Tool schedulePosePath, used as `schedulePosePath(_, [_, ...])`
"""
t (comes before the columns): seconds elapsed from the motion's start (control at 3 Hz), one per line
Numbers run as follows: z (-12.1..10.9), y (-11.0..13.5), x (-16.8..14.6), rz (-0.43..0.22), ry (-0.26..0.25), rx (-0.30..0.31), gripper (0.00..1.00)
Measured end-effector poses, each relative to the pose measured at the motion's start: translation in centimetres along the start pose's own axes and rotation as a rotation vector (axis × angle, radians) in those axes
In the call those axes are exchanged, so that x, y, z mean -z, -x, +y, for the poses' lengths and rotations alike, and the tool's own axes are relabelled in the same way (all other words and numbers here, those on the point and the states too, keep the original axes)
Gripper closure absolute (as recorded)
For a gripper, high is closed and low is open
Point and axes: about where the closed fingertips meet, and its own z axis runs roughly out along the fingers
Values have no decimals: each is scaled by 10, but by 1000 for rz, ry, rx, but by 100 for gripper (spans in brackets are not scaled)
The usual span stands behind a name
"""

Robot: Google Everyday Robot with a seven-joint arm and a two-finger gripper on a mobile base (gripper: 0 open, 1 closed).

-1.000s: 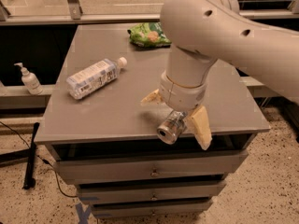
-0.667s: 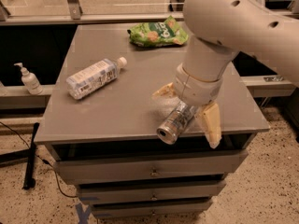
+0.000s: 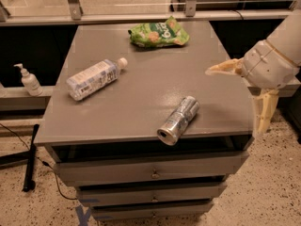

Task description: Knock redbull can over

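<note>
The redbull can (image 3: 178, 120) lies on its side at the front edge of the grey table (image 3: 141, 79), its silver end pointing over the edge toward me. My gripper (image 3: 242, 98) is off the table's right side, well to the right of the can and apart from it. Its two pale fingers (image 3: 225, 68) are spread wide, one pointing left over the table's right edge, the other hanging down beside the table. It holds nothing.
A clear plastic bottle (image 3: 94, 78) with a white cap lies on its side at the left. A green snack bag (image 3: 159, 33) lies at the back. A soap dispenser (image 3: 29, 80) stands on a ledge to the left. Drawers are below the tabletop.
My arm has swung away to the right, off the table. The can, which lay between my fingers at the front edge, now lies uncovered on its side.
</note>
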Motion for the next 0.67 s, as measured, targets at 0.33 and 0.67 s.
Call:
schedulePosePath(0.33, [4,-40,44,-138,-171,-174,0])
schedulePosePath(0.67, [-9,-27,59,-217,-234,-167,0])
